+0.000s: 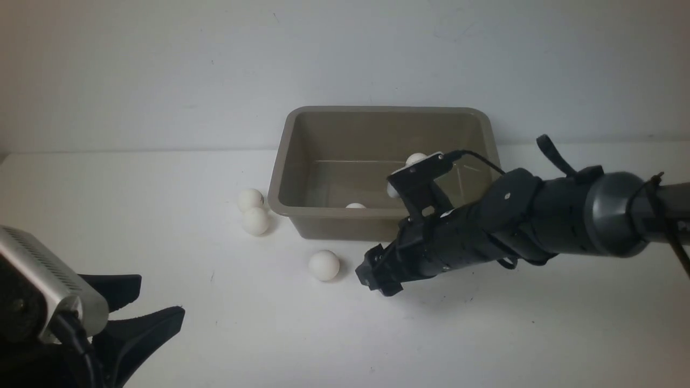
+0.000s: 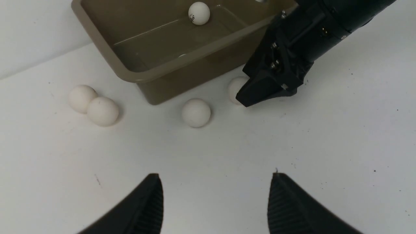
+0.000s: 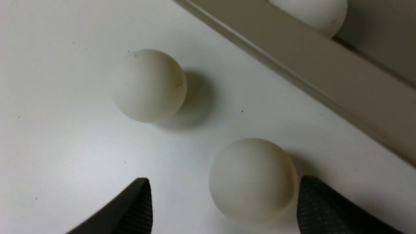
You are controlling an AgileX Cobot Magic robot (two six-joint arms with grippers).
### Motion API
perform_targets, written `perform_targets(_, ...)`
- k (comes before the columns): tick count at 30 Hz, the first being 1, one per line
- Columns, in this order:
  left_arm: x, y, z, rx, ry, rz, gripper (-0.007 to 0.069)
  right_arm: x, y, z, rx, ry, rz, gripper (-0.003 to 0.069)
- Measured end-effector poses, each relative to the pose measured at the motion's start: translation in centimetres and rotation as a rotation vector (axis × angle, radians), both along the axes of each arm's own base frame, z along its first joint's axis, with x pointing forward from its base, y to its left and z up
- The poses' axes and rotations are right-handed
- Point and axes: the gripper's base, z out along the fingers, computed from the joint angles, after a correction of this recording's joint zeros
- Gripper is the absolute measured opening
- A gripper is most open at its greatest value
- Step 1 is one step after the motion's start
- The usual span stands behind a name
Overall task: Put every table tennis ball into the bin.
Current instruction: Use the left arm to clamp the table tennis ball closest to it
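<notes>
Rectangular taupe plastic bin stands toward the back of the white counter.

At least two small matte white table tennis balls lie inside it: near-wall ball and rear ball.

Outside the bin, to its left, first ball touches second ball. A lone ball rests in front of the bin.

A fourth ball sits on the counter between the fingers of the right claw, just beside one finger. This claw is spread wide and clamps nothing.

Left claw: fingers parted, empty, well apart from every ball.
</notes>
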Motion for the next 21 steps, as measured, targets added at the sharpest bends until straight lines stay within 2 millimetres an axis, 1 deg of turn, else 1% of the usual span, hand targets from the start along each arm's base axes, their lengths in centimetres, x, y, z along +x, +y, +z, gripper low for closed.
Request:
perform_targets(7,0.0,0.0,0.0,0.000,0.000,0.000,0.0394,0.1,0.0,-1.0,-0.014,0.016,-0.004,0.0537)
perform_targets(21,0.1,0.1,0.1,0.017,-0.022,0.009,0.0394,0.0,0.0,-1.2,-0.015,0.025,0.004,0.0537)
